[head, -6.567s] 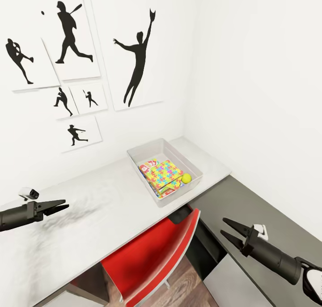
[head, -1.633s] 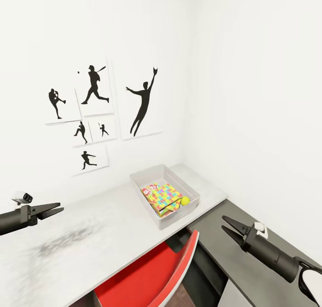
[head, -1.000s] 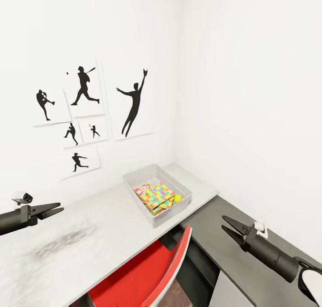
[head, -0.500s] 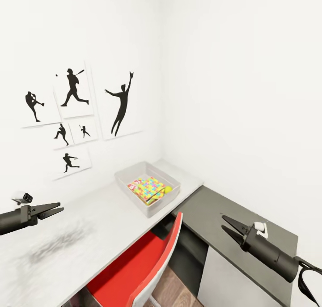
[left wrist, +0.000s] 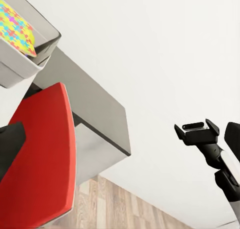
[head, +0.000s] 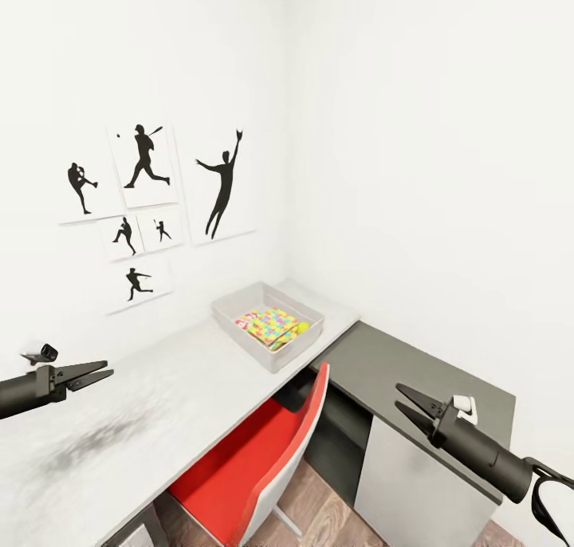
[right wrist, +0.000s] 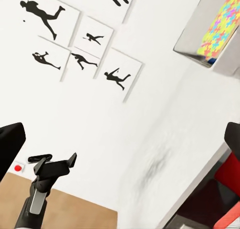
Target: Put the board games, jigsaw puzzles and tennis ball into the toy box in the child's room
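Since half a second ago the head camera has pulled back and swung, so the corner of the room sits farther off and more wood-plank floor (head: 319, 507) shows; the things on the desk have not shifted.

The shallow pale grey toy box (head: 239, 332) stands on the far right end of the long pale grey table top (head: 159, 403), close to the white wall corner. Inside it lies a multicoloured jigsaw puzzle (head: 271, 324) of yellow, red, blue and green pieces, with a white-and-red board game (head: 242, 321) edge peeking out at its left. A small yellow-green tennis ball (head: 302, 327) rests just beside the puzzle, inside the box.

To the right, the table joins a lower dark grey section (head: 414, 371) with a white front panel. A red chair (head: 247, 467) is tucked under the near edge of the table. Black baseball silhouette prints (head: 159, 188) hang on the left wall.

The left gripper (head: 100, 371) hovers over the near left of the table, jaws wide open, holding nothing. The right gripper (head: 408, 408) hangs near the dark section, jaws spread apart, empty.
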